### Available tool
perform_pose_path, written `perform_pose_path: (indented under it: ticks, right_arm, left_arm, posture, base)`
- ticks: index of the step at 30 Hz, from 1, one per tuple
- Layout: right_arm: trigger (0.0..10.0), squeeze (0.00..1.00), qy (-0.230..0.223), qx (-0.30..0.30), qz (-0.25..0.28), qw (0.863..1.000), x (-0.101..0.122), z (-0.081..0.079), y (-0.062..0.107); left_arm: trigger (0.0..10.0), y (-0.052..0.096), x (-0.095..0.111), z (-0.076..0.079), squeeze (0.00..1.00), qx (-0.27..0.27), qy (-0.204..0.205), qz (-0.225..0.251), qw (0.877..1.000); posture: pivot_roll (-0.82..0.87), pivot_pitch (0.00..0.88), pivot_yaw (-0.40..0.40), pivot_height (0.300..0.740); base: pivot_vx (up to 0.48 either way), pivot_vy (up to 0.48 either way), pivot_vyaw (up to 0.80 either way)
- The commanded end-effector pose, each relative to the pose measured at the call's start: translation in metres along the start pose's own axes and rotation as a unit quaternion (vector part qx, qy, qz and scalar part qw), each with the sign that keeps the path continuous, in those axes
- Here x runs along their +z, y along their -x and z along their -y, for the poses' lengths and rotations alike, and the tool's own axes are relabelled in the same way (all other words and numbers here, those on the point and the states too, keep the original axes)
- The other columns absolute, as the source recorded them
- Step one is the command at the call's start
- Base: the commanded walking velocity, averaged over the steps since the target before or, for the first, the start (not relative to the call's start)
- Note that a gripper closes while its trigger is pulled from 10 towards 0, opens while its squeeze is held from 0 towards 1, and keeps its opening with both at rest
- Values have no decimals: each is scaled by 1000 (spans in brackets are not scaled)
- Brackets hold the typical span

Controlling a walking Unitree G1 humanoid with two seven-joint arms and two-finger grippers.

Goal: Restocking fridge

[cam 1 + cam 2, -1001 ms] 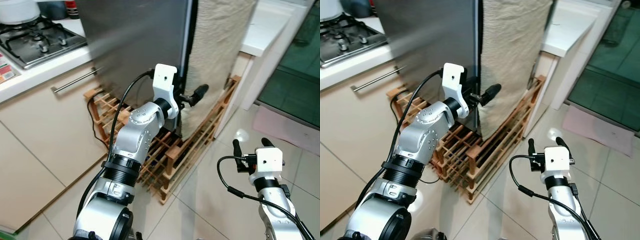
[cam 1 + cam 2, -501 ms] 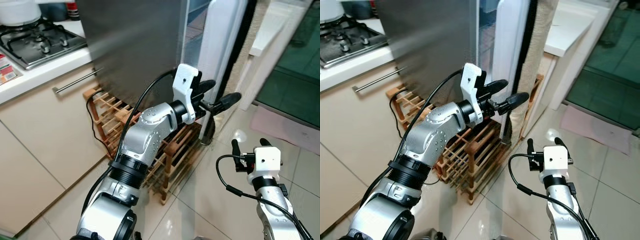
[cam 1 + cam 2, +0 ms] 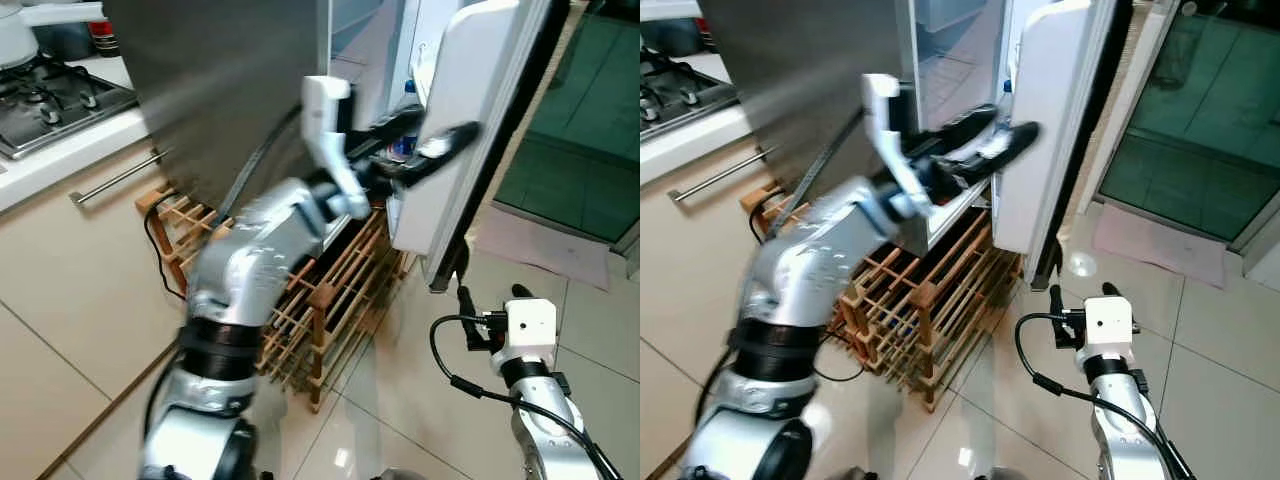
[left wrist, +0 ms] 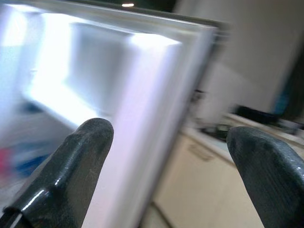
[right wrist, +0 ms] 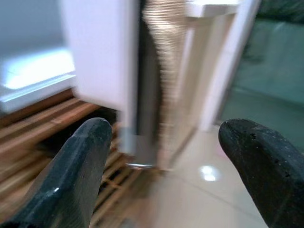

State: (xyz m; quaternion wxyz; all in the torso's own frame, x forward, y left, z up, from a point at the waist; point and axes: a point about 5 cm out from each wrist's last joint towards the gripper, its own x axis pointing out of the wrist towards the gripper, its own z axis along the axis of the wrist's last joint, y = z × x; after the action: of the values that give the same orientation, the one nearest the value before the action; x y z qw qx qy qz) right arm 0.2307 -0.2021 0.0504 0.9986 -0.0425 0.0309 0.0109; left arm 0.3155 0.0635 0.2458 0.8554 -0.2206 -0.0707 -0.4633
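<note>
Landmark: fridge door (image 3: 470, 120), white inner face showing, swung partly open from the steel fridge body (image 3: 220, 90).
Left gripper (image 3: 425, 135): raised against the door's inner face, at its lower shelf; jaws spread wide, nothing held. One finger lies across the door lining; arm blurred.
Right gripper (image 3: 490, 300): low, below the door's bottom corner, over the floor tiles; jaws parted, empty.
Door contents: a bottle (image 3: 405, 140) with a blue cap stands in the door shelf, just behind the left gripper.
Below the door: wooden rack (image 3: 320, 300) on the floor beneath the fridge.
Away from the door: worktop (image 3: 60, 150) with a gas hob (image 3: 50, 90), well to the robot's left.
Step in hand: opening the fridge, by my reading.
Stock: none seen in either gripper.
Next move: likely push the door wider, then fetch items.
</note>
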Motion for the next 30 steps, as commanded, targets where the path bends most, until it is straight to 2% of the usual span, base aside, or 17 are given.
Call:
perform_pose_path:
  ticks: [1, 2, 3, 6, 7, 8, 9, 11, 12, 15, 17, 18, 21, 22, 25, 29, 30]
  right_arm:
    - [10000, 0, -38, 45, 33, 998, 18, -15, -10]
    - [10000, 0, -56, 69, 42, 995, 28, -23, -15]
    - [10000, 0, -56, 69, 42, 995, 28, -23, -15]
    - [10000, 0, -75, 135, 51, 987, 51, -45, -28]
    - [10000, 0, -75, 135, 51, 987, 51, -45, -28]
    - [10000, 0, -73, 143, 57, 985, 58, -49, -33]
    - [10000, 0, -73, 143, 57, 985, 58, -49, -33]
    - [10000, 0, -58, 148, 70, 985, 71, -52, -45]
    - [10000, 0, -58, 148, 70, 985, 71, -52, -45]
    - [10000, 0, -35, 157, 83, 983, 83, -55, -60]
    - [10000, 0, -24, 162, 84, 983, 89, -57, -65]
    - [10000, 0, -24, 162, 84, 983, 89, -57, -65]
    - [10000, 0, -12, 158, 81, 984, 93, -56, -71]
    - [10000, 0, -12, 158, 81, 984, 93, -56, -71]
    - [10000, 0, 4, 139, 77, 987, 94, -51, -79]
    - [10000, 0, 18, 114, 75, 991, 95, -36, -85]
    - [10000, 0, 18, 114, 75, 991, 95, -36, -85]
  left_arm:
    - [10000, 12, 3, -6, 0, 23, -6, -9, 1000]
    - [10000, 20, 1, -13, 0, 43, -13, -19, 999]
    - [10000, 20, 1, -13, 0, 43, -13, -19, 999]
    - [10000, 38, -5, -32, 0, 117, -37, -40, 992]
    - [10000, 38, -5, -32, 0, 117, -37, -40, 992]
    - [10000, 41, -8, -40, 0, 159, -68, -48, 984]
    - [10000, 41, -8, -40, 0, 159, -68, -48, 984]
    - [10000, 52, -18, -59, 0, 272, -128, -60, 952]
    - [10000, 52, -18, -59, 0, 272, -128, -60, 952]
    - [10000, 76, -35, -80, 0, 403, -187, -99, 890]
    - [10000, 89, -48, -86, 0, 446, -207, -130, 861]
    - [10000, 89, -48, -86, 0, 446, -207, -130, 861]
    - [10000, 106, -67, -92, 0, 490, -222, -179, 824]
    - [10000, 106, -67, -92, 0, 490, -222, -179, 824]
    - [10000, 116, -82, -96, 0, 521, -224, -189, 802]
    - [10000, 120, -87, -97, 0, 536, -234, -190, 789]
    - [10000, 120, -87, -97, 0, 536, -234, -190, 789]
  posture:
    - [-114, 0, 2, 726]
    - [-107, 0, 0, 726]
    - [-107, 0, 0, 726]
    - [-92, 0, -7, 726]
    - [-92, 0, -7, 726]
    - [-86, 0, -8, 726]
    - [-86, 0, -8, 726]
    - [-83, 0, -10, 726]
    - [-83, 0, -10, 726]
    - [-81, 0, -10, 726]
    - [-81, 0, -10, 726]
    - [-81, 0, -10, 726]
    - [-80, 0, -9, 726]
    - [-80, 0, -9, 726]
    - [-82, 0, -8, 726]
    - [-85, 0, -7, 726]
    - [-85, 0, -7, 726]
  base:
    - [0, 0, 0]
    - [0, 0, 0]
    - [0, 0, 0]
    - [0, 0, 0]
    - [0, 0, 0]
    - [0, 0, 0]
    - [0, 0, 0]
    - [0, 0, 0]
    - [0, 0, 0]
    - [0, 0, 0]
    - [0, 0, 0]
    - [0, 0, 0]
    - [0, 0, 0]
    - [0, 0, 0]
    - [0, 0, 0]
    - [0, 0, 0]
    - [0, 0, 0]
